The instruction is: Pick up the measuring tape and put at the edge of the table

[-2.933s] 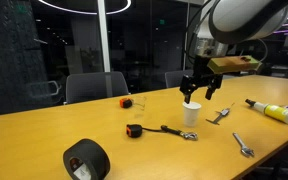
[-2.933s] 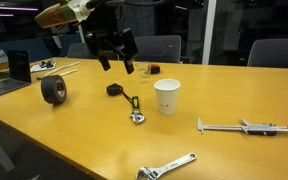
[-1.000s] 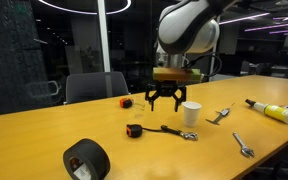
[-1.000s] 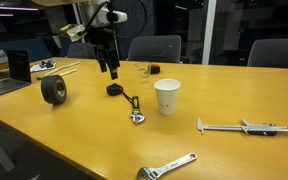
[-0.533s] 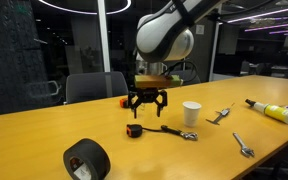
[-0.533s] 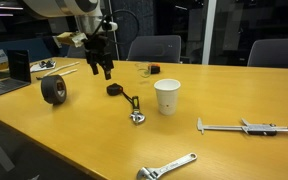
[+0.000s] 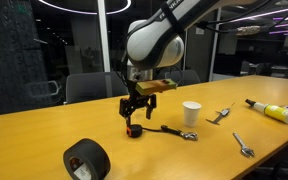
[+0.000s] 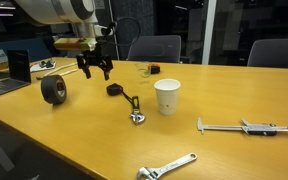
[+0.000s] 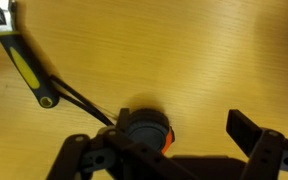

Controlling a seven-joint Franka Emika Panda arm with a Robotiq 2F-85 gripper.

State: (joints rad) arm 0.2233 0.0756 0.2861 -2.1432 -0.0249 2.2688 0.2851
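In an exterior view, the gripper hangs open, fingers spread, just above the measuring tape. The tape lies on the table at about two o'clock from the black tape roll. In an exterior view the tape appears at four o'clock from the gripper, so we judge the alignment imperfect. In the wrist view the tape sits nearer the finger at eight o'clock than its partner. A thin black cord runs from it toward a yellow-handled tool. Closing off-centre could shove the case aside or catch only a corner, and we fear the cord might drag the tool when lifted.
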